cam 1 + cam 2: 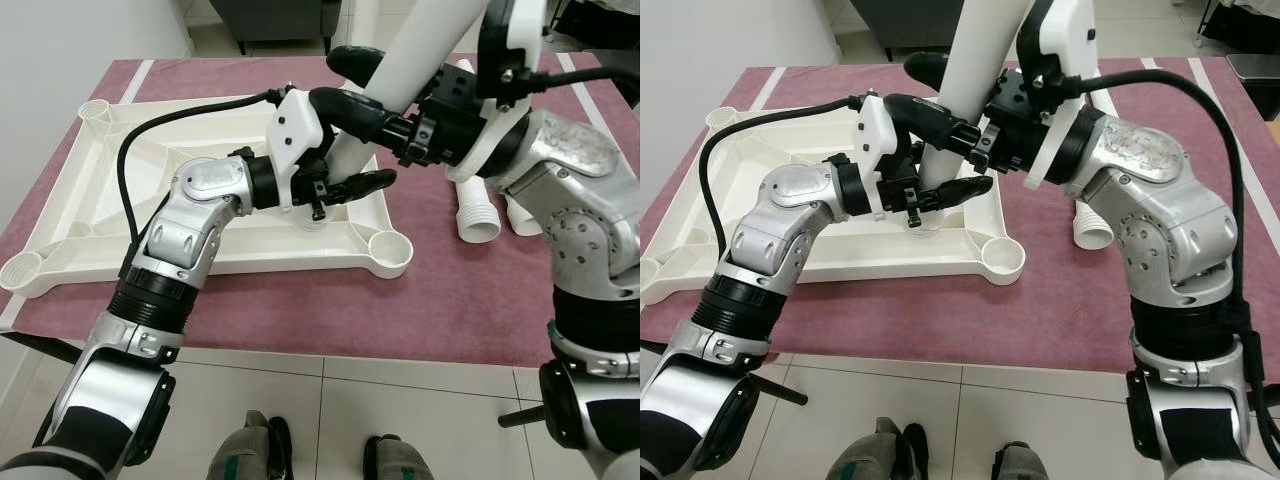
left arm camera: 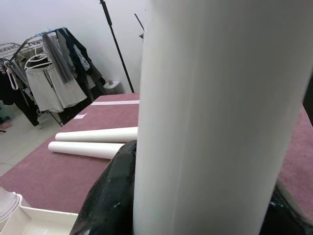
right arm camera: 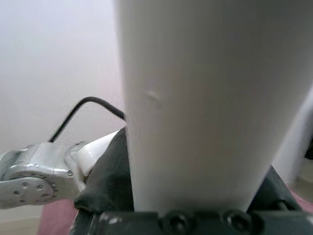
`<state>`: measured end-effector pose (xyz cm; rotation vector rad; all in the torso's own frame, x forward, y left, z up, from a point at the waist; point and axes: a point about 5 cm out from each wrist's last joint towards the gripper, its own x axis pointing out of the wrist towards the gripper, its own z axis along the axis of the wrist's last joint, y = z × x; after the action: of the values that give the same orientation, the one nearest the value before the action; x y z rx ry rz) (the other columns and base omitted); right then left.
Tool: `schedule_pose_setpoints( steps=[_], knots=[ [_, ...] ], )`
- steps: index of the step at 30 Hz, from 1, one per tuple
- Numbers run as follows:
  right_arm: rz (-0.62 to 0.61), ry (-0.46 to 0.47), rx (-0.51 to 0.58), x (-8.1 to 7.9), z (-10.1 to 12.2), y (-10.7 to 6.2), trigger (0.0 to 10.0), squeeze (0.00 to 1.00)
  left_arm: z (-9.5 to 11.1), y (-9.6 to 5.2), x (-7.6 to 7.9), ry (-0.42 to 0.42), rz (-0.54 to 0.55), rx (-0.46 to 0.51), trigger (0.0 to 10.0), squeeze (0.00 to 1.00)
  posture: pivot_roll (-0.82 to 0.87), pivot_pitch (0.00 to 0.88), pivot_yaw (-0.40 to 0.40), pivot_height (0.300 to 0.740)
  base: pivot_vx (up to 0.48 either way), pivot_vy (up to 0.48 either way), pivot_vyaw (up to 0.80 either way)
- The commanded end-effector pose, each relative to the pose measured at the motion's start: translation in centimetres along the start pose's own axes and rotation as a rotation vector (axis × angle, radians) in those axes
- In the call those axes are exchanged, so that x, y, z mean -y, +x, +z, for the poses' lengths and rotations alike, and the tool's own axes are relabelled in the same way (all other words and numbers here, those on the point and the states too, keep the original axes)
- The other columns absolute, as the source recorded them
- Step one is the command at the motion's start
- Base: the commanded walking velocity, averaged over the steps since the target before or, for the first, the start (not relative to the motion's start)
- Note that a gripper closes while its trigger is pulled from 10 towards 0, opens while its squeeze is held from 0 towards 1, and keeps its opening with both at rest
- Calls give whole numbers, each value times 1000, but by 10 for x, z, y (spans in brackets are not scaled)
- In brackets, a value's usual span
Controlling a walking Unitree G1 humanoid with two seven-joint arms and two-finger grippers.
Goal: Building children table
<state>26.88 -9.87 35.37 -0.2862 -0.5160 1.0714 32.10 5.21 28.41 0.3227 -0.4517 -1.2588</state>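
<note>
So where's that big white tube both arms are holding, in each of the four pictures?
Left eye view: the white tube rises from the tabletop's middle to the top edge.
Right eye view: top centre.
Left wrist view: fills the right half.
Right wrist view: fills the centre.
Shared landmark: the maroon mat, also.
</note>
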Motion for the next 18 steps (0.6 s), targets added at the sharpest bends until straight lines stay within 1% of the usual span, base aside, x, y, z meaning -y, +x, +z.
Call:
schedule_pose_setpoints(
  steps=[1, 4, 5, 6, 7, 8, 10, 12, 13, 15, 16, 18],
  knots=[
    [-40, 2, -33, -3, -9, 6, 10000, 1000, 5, 1, -3, -1, 54, 29, 0, 0, -98, 122, 98, 740, 0, 0, 0],
    [-130, 20, -2, 0, -10, 4, 10000, 1000, 9, 0, -5, -7, 86, 51, 0, 0, -99, 117, 97, 740, 0, 0, 0],
    [-198, 37, 42, 3, -7, 3, 10000, 431, 10, 0, -7, -17, 109, 64, 0, 0, -100, 110, 95, 740, 0, 0, 0],
    [-198, 37, 42, 3, -7, 3, 10000, 431, 10, 0, -7, -17, 109, 64, 0, 0, -100, 110, 95, 740, 0, 0, 0],
    [-246, 51, 73, 5, -5, 2, 10000, 431, 11, -1, -7, -24, 125, 73, 0, 0, -100, 110, 95, 740, 0, 0, 0],
    [-297, 76, 110, 7, -3, 0, 10000, 0, 11, -1, -8, -33, 145, 81, 0, 0, -103, 102, 91, 740, 0, 0, 0],
    [-378, 122, 195, 11, 4, -4, 10000, 0, 11, -1, -9, -57, 180, 101, 0, 0, -106, 95, 84, 740, 0, 0, 0],
    [-431, 154, 249, 14, 9, -8, 10000, 0, 10, 0, -9, -75, 207, 112, 0, 0, -107, 90, 81, 740, 0, 0, 0],
    [-431, 154, 249, 14, 9, -8, 10000, 0, 10, 0, -9, -75, 207, 112, 0, 0, -107, 90, 81, 740, 0, 0, 0],
    [-481, 183, 285, 15, 11, -12, 10000, 0, 8, 0, -8, -103, 235, 129, 0, 0, -110, 78, 67, 740, 0, 0, 0],
    [-481, 183, 285, 15, 11, -12, 10000, 0, 8, 0, -8, -103, 235, 129, 0, 0, -110, 78, 67, 740, 0, 0, 0],
    [-517, 201, 267, 13, 4, -17, 10000, 0, 5, -1, -8, -139, 283, 149, 0, 0, -110, 63, 52, 740, 0, 0, 0]
  ],
)
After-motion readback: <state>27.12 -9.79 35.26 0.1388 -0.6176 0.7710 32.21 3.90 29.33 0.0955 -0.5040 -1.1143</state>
